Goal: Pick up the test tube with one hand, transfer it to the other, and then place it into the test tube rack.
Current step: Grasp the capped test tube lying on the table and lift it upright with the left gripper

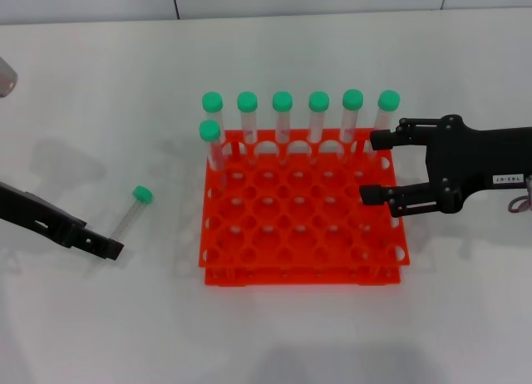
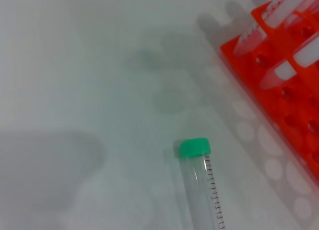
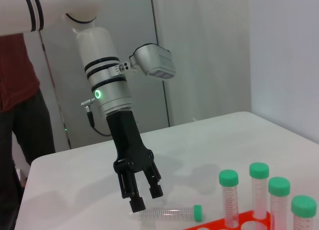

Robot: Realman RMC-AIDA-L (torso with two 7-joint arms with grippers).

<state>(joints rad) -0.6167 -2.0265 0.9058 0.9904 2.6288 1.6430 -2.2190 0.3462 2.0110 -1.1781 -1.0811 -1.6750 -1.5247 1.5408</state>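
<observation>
- The test tube [image 1: 131, 215] lies flat on the white table [image 1: 100, 317], green cap pointing away from the robot, well left of the red rack [image 1: 301, 234].
- The left gripper [image 3: 141, 195] sits at the tube's bottom end, fingers spread, nothing clamped — the pick-up is only starting.
- Next, I'd say: settle the fingers around the tube, close, lift.
- The right gripper [image 1: 376, 166] hangs over the rack's right edge, fingers apart, empty.
- 7 capped tubes [image 1: 282, 118] fill the rack's far side; plenty of holes remain free.
</observation>
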